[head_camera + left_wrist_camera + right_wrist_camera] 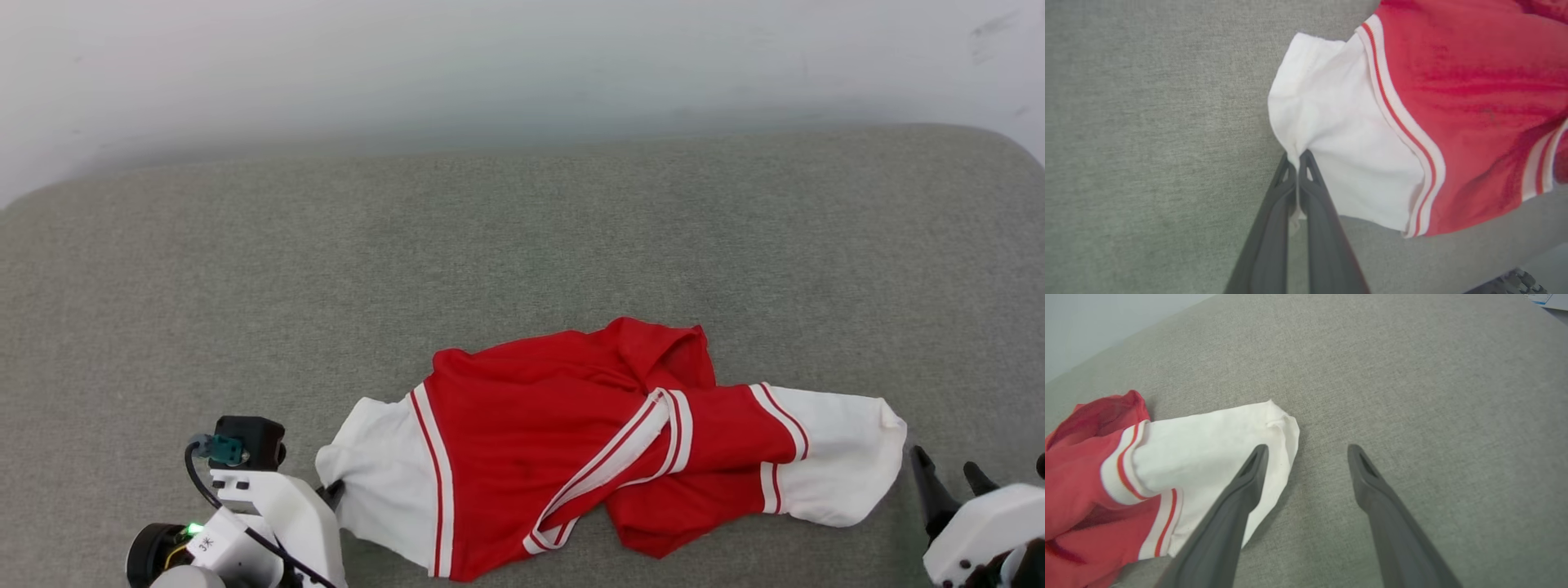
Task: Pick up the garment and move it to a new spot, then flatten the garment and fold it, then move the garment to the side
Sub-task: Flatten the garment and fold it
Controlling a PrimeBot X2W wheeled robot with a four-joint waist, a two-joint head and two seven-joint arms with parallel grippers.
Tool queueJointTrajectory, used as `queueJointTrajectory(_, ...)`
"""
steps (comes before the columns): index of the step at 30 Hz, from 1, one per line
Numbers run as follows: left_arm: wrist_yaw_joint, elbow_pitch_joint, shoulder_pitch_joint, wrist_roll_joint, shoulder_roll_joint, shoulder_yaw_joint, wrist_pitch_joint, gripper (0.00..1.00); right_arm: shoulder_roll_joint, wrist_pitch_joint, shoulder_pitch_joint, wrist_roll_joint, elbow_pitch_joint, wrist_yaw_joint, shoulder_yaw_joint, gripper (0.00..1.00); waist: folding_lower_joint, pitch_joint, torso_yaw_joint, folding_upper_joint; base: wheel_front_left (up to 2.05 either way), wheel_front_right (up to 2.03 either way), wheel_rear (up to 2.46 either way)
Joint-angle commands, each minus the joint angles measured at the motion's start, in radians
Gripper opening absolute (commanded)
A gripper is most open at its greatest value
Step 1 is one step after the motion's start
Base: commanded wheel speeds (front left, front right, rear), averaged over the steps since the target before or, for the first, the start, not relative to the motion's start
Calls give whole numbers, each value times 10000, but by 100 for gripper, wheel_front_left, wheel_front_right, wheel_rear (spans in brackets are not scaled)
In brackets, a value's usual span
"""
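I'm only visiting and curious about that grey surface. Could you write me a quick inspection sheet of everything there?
Surface: grey fabric pad, softly textured.
Job's things: garment, red with white sleeves, lying rumpled and twisted near the front.
Clutter: nothing seen.
Grippers: left gripper, jaws shut on the edge of one white sleeve; right gripper, jaws open beside the other sleeve, holding nothing.
Cables: black cable looped at the left wrist.
Surroundings: pale wall behind the pad.
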Motion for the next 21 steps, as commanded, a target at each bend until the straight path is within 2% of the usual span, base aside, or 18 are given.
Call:
queueJointTrajectory(1,99,-281,106,97,-77,-1,-137,0,-229,471,-410,117,296,-3,-76,100,-1,13,79,0,0,0,0)
queueJointTrajectory(7,43,-980,-207,297,-56,-113,-358,0,-1118,2329,-1620,406,1247,-3,300,100,-1,299,367,0,0,0,0)
queueJointTrajectory(14,129,-1604,-612,605,-133,-270,-551,0,-2018,4037,-2557,578,2239,-3,1778,100,-1,780,673,0,0,0,0)
queueJointTrajectory(18,171,-1765,-697,697,-135,-302,-634,0,-2132,4989,-2508,818,2977,-2,2666,100,-1,947,781,0,0,0,0)
queueJointTrajectory(19,172,-1796,-703,696,-142,-306,-655,0,-2109,5236,-2414,913,3160,3,2837,42,-1,967,803,0,0,0,0)
queueJointTrajectory(20,187,-1820,-708,689,-150,-299,-675,0,-2077,5417,-2368,1039,3310,12,2946,4,-1,994,821,0,0,0,0)
queueJointTrajectory(21,212,-1837,-717,710,-153,-298,-697,0,-2090,5576,-2353,1112,3422,12,3051,0,-1,1021,834,0,0,0,0)
